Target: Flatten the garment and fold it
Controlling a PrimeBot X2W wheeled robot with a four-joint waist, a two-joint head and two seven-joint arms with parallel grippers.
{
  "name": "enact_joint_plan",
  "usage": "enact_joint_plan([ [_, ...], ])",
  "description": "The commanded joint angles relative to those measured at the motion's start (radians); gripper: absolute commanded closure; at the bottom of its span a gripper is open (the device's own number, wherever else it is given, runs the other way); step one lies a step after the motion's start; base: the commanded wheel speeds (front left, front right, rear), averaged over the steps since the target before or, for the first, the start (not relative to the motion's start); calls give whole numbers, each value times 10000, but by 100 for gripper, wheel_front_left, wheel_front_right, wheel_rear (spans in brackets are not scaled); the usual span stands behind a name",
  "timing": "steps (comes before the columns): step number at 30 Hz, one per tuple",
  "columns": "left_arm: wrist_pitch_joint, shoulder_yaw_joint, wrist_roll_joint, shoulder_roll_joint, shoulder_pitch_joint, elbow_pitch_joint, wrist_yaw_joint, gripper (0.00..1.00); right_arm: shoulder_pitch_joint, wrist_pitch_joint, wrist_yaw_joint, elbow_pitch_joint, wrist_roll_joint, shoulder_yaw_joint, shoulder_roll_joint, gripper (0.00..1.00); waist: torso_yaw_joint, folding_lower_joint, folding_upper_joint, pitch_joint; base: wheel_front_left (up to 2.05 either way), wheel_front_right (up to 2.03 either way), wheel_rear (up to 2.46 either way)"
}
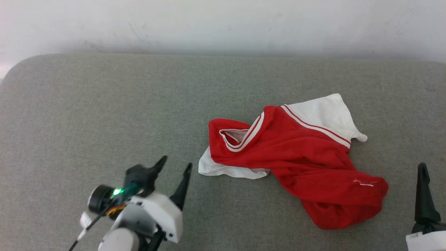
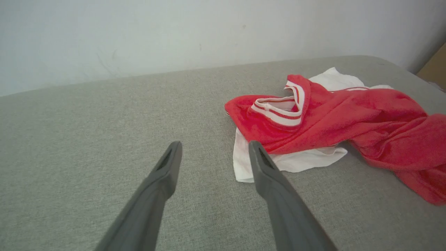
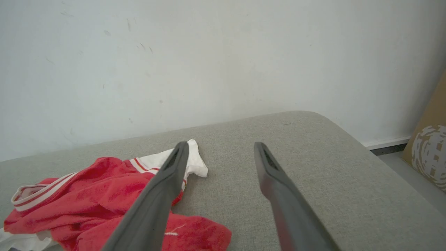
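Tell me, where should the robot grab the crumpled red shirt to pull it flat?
Probably the white sleeve sticking out at the left edge of the garment. The left gripper, open and nearest, could slide in low from the left. That sleeve pokes clear of the bunched red body, so little else would get pinched.

The garment (image 1: 299,157) is thin, soft knit cloth, matt red and creased, with white sleeves of the same jersey and ribbed striped trim at the collar. Under it the desk (image 1: 104,104) is covered in coarse grey woven fabric, dull and slightly fuzzy. Behind the garment the wall (image 1: 223,24) is scuffed matt white paint. Beside the garment, the left gripper (image 1: 176,161) has 2 fingers of matt dark plastic and a wrist shell (image 1: 160,212) of smooth white plastic.
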Motion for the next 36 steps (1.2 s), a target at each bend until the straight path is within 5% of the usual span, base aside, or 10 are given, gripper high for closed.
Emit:
enact_joint_plan([
  [1,353,-157,-9,-16,-378,254,-134,0,-137,-2,-6,-29,-31,44,13,0,4,-1,-1,104,0,0,0],
  [8,1807,-564,-166,-149,-1736,1532,-378,0,-350,-26,-6,73,-49,311,13,0,-304,-1,-1,470,0,0,0],
  [30,3488,-1143,-681,-131,-3013,3469,-583,0,-653,-436,-6,433,118,449,13,0,-997,-1,-1,1450,0,0,0],
  [31,3687,-1204,-742,-148,-3003,3609,-603,35,-672,-453,-6,459,119,454,13,0,-1001,-1,-1,1468,0,0,0],
  [32,3985,-1251,-886,-192,-2956,3764,-630,93,-694,-464,-6,486,121,454,13,0,-1002,-1,-1,1478,0,0,0],
  [33,4427,-1337,-1063,-224,-2882,3917,-670,100,-719,-471,-6,512,122,455,13,0,-1001,-1,-1,1482,0,0,0],
  [36,5097,-1419,-1567,-263,-2754,3856,-757,100,-789,-494,-6,574,129,455,13,0,-965,-1,-1,1479,0,0,0],
])
